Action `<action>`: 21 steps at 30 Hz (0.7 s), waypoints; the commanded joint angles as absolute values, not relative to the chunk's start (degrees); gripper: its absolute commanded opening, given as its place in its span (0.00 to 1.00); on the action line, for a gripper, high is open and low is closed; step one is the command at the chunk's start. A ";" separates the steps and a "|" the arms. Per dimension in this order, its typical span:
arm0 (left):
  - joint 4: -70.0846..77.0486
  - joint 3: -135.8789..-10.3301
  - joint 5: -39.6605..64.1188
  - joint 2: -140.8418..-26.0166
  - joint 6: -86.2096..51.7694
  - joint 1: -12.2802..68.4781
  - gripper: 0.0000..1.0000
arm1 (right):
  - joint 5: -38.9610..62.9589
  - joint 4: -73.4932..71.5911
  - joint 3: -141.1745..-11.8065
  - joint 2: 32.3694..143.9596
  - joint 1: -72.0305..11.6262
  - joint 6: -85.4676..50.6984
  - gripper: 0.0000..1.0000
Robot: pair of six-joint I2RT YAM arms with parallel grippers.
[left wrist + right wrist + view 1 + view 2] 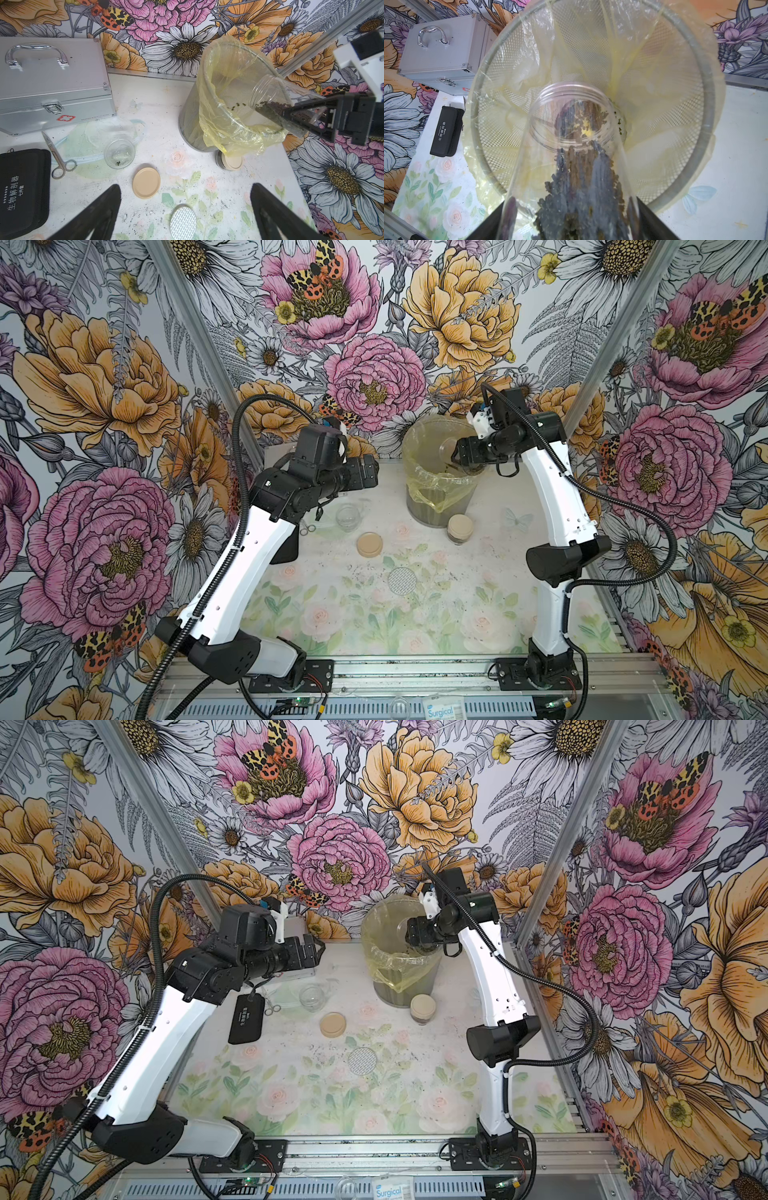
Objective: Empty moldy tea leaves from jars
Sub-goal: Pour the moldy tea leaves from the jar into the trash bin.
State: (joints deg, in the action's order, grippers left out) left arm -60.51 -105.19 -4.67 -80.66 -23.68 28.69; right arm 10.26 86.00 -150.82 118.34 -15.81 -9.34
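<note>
1. The right gripper (pixel 572 201) pinches a clear lidless jar (pixel 276 97) near its base. The jar is tilted mouth-down over the rim of a mesh waste bin (pixel 189 116) lined with a yellow bag (pixel 218 133). In both top views the gripper hides most of the jar.
2. Dark tea leaves (pixel 583 170) streak along the jar's lower wall, blurred.
3. The left gripper (pixel 185 187) is spread wide, holding nothing, above the table.
4. A closed jar (pixel 460 528) stands just beside the bin's base, right of centre. In the left wrist view the bag's overhang partly covers it.
5. An empty open jar (pixel 348 516), a tan lid (pixel 369 544) and a dotted silver lid (pixel 402 580) lie apart at mid-frame.
6. The left arm hides most of the metal case (pixel 52 83) in both top views.
7. Open tabletop (pixel 374 626) spans the lower centre.
</note>
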 commanded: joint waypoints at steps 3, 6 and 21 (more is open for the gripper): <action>-58.63 -105.29 -3.23 -80.77 -24.36 28.50 0.99 | 12.05 86.30 -151.29 118.42 -17.08 -9.08 0.30; -58.59 -105.32 -3.24 -80.75 -24.32 28.83 0.99 | 11.56 86.63 -151.32 117.76 -17.36 -9.99 0.30; -58.10 -103.98 -3.26 -79.54 -23.05 28.88 0.99 | 12.41 84.89 -155.07 116.84 -17.74 -11.35 0.30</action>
State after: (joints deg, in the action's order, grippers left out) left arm -59.75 -104.73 -4.45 -80.66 -23.81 28.69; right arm 10.83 87.05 -152.00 118.34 -17.67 -9.85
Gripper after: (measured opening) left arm 0.990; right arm 0.821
